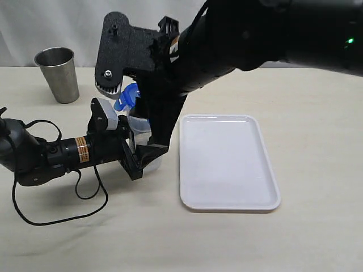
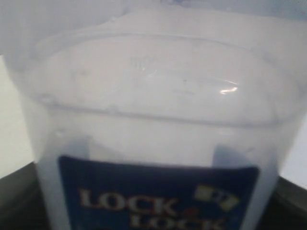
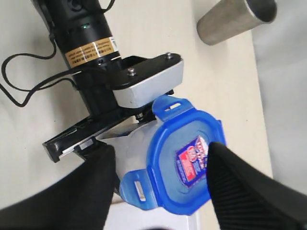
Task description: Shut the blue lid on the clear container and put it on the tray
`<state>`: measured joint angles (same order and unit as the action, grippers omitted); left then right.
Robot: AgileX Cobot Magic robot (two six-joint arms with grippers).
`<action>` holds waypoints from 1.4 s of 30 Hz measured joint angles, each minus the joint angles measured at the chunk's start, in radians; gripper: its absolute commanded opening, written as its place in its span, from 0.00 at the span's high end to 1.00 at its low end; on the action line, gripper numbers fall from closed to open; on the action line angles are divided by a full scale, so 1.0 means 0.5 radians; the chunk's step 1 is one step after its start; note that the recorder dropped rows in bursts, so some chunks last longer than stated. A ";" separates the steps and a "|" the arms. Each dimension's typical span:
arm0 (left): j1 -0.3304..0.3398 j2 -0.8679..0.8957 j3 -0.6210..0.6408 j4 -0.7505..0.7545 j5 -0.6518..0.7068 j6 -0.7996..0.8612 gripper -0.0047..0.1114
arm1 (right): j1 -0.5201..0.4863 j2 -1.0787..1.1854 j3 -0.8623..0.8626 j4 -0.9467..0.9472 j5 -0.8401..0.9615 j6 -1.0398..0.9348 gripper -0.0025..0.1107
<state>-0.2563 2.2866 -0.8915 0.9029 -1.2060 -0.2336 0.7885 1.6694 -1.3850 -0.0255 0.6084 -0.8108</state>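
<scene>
**The blue lid [image 3: 168,167] and its surroundings.** You are looking at the lid sitting on the mouth of the clear container [image 2: 158,120], with its sticker [image 3: 193,160] facing upward. Two snap flaps [image 3: 172,106] are sticking outward in the right wrist view rather than lying folded against the wall. In the exterior view the lid is showing a slight tilt, and you cannot tell whether it is seated flush.

The container is standing upright off the tray [image 1: 227,164], near the tray's left long edge as the exterior view shows it. Its dark blue label [image 2: 158,196], reading LOCK & LOCK, is facing the left wrist camera. The arms are hiding the container's base, so you cannot tell whether it is resting on the bench [image 1: 295,238].

Your left gripper [image 1: 142,150] is lying low over the bench on the side of the container away from the tray. Its jaws are grasping the container's body below the lid.

Your right gripper [image 3: 162,145] is hanging over the container, its arm passing above the tray's far left corner. Its jaws are standing released, straddling the lid. One finger [image 3: 91,191] is clear of the lid, while the other is overlapping the rim, so you cannot judge contact there.

The tray is lying flat on the bench. A steel cup [image 1: 58,73] is standing upright, well apart from the tray, beyond the left arm. A black cable [image 1: 57,209] is trailing in loops from that arm, farther from the tray than the container.
</scene>
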 measured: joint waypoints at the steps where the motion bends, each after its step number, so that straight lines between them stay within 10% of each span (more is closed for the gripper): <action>1: 0.000 0.000 0.000 -0.003 0.000 0.000 0.96 | 0.000 -0.018 0.000 -0.039 0.006 -0.005 0.53; 42: 0.022 0.000 0.000 -0.084 0.032 -0.029 0.96 | -0.007 0.417 -0.044 -0.613 -0.057 0.032 0.67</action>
<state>-0.2453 2.2866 -0.8915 0.8608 -1.1898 -0.2483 0.7849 1.8778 -1.4072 -0.3318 0.5800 -0.7948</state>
